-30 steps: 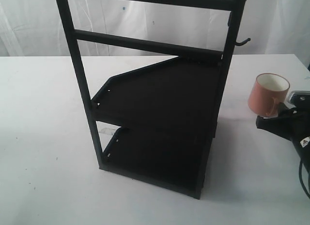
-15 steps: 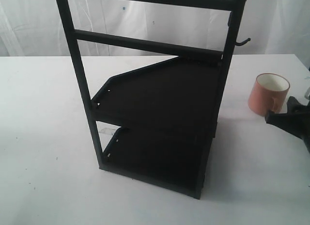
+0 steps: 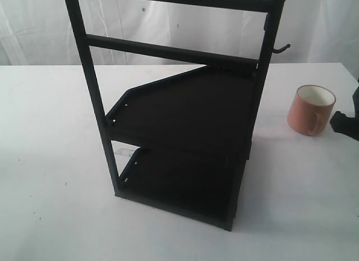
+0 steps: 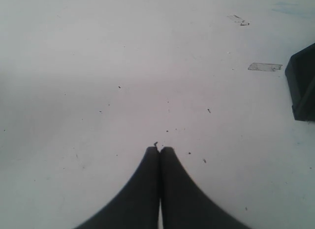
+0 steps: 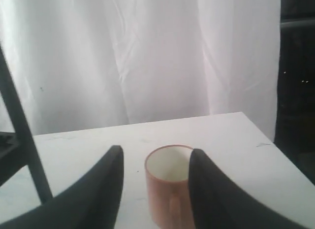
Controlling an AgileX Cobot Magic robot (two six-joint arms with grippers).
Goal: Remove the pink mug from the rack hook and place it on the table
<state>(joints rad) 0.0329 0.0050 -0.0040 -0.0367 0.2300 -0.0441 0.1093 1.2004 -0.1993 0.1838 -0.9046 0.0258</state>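
Pink mug (image 3: 310, 110) stands upright on the table (image 3: 50, 132), frame right, off the rack hook (image 3: 281, 48); your right gripper (image 5: 157, 150) gapes wide and empty, so the set-down looks done; left gripper (image 4: 160, 150) pinched closed

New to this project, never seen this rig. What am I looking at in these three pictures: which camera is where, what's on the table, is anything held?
It is a robot with two arms, each ending in a two-finger gripper. The wide picture comes from a camera off the arms. It shows a white table, a tall black rack with two shelves, and a pink mug standing upright on the table beside the rack. The rack hook has nothing on it. The other two pictures come from cameras on the wrists. The left gripper is shut with nothing in it. The right gripper is open and sees the mug between its fingers. The wide picture shows it apart from the mug, so nothing is held.
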